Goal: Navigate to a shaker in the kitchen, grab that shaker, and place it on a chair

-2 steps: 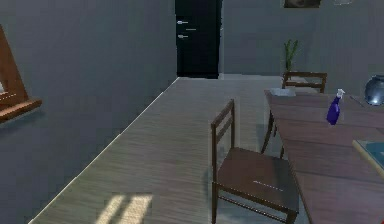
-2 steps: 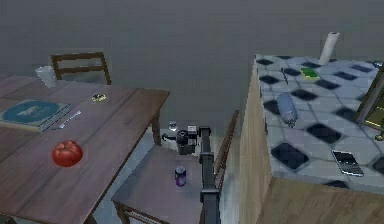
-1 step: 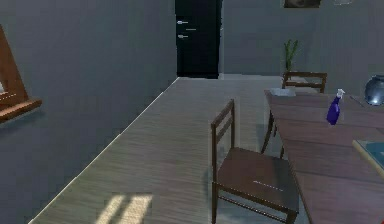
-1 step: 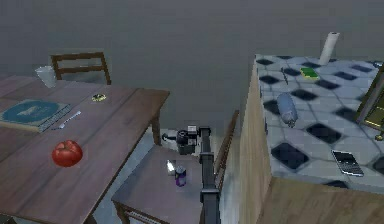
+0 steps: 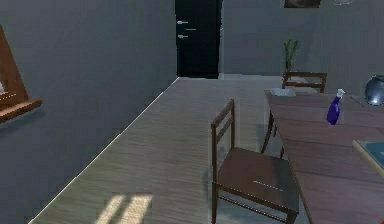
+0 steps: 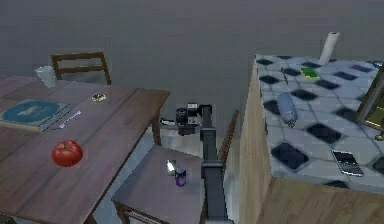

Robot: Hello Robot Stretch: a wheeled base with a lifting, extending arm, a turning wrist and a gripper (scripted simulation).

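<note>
A wooden chair (image 6: 150,190) stands between the dining table and the tiled counter in the arm side view. On its seat stands a small dark shaker-like thing (image 6: 180,178), right beside the arm's dark bar. The arm reaches out over the chair, and the gripper (image 6: 176,120) sits farther out, near the table's corner. Its far end is hard to make out, so I cannot tell whether it holds anything. A different chair (image 5: 250,170) appears in the forward view, beside the table's edge.
The wooden table (image 6: 100,130) carries a red fruit (image 6: 67,153), a blue book (image 6: 35,113) and, in the forward view, a blue bottle (image 5: 335,108). A tiled counter (image 6: 325,130) with a paper roll (image 6: 328,45) lies on the right. Open floor (image 5: 160,140) leads to a black door (image 5: 197,38).
</note>
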